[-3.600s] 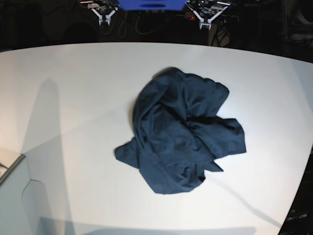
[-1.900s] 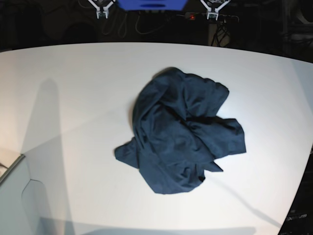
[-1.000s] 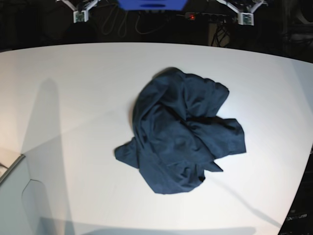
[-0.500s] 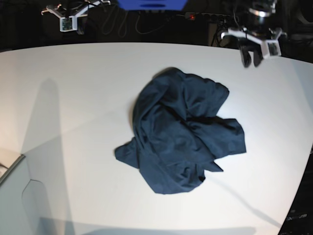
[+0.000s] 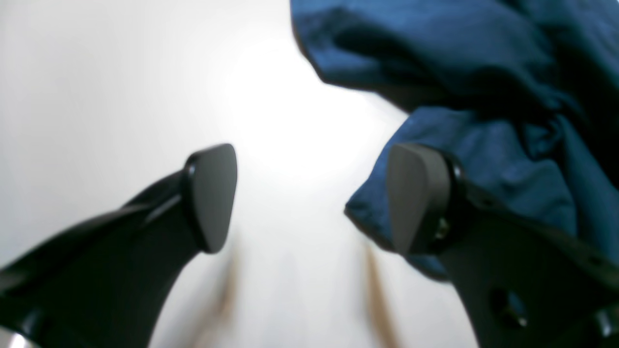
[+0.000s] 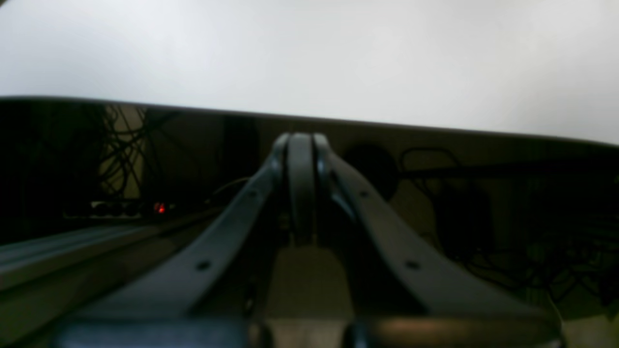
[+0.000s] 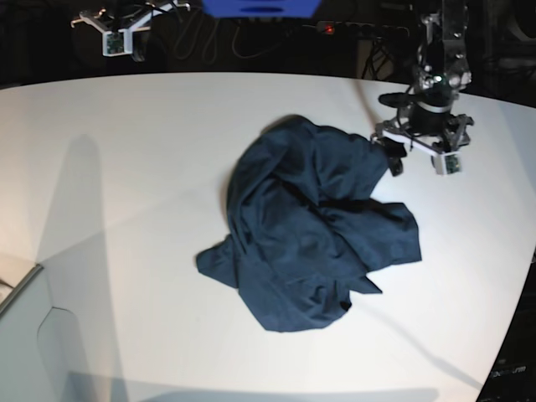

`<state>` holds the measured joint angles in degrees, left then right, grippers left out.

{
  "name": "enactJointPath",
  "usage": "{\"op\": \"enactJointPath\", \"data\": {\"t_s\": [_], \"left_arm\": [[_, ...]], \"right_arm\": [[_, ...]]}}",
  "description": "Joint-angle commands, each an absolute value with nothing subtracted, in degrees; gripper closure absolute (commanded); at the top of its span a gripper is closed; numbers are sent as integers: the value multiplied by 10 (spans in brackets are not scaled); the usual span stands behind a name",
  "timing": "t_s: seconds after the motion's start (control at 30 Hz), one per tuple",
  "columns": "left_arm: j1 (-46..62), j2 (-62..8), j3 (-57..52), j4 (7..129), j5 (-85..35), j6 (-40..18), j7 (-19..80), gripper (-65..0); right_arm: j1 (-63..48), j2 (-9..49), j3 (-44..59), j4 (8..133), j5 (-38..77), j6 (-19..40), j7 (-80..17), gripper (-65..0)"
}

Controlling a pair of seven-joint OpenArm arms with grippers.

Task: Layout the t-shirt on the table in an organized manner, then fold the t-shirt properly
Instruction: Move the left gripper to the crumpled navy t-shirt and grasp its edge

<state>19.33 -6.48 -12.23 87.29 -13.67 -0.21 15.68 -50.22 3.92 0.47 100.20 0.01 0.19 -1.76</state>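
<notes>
T-shirt position: the t-shirt (image 7: 310, 226) lies in 1 crumpled heap near the middle of the table (image 7: 126, 209), nothing spread out yet.
Left pincer: your left gripper (image 7: 419, 157) stands wide and holds nothing, just beside the heap's far right lobe; in the left wrist view 1 finger sits over bare table and the other over a cloth edge.
Right pincer: your right gripper (image 6: 301, 145) is closed on nothing, well apart from the shirt, beyond the table's far edge.
Step in hand: judging from the layout, you are reaching for a first grasp to begin spreading.
Doing it well: aim for the free fold edge (image 5: 387, 217) between the fingers, not the bulk of the heap. Take 1 layer if you can, so the cloth opens when lifted. Come down until the lower finger slips under the edge, then close.
Risk: pinching several layers would likely drag the whole bundle.
Right arm advice: bring it in for an opposite edge.
Count: 1 t-shirt, 1 table, 2 grippers.
</notes>
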Motion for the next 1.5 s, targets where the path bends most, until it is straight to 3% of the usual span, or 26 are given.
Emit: {"op": "enactJointPath", "data": {"t_s": [0.0,0.3,0.53,0.73,1.07,1.3,1.37,1.47], "left_arm": [[185,-65,-120,877,-139,-3,153,-465],[188,-46,-44,871,-138,2,169,-431],[231,-5,-47,895,-134,7,164,-431],[230,-7,-112,909,-138,43,164,-434],[125,-29,-100,786,-138,42,167,-434],[120,-27,-88,746,-138,41,168,-430],[122,-26,-88,743,-138,41,169,-408],[122,-25,-88,740,-138,41,169,-270]], "right_arm": [[-508,43,5,1011,0,3,-6,0],[-496,45,0,1011,0,3,-6,0],[-496,64,-1,1011,0,3,-6,0],[-481,66,-3,1011,0,3,-6,0],[-480,54,-3,1011,0,3,-6,0],[-473,53,-2,1011,0,3,-30,0],[-470,53,-2,1011,0,3,-51,0],[-460,53,-3,1011,0,3,-70,0]]}}
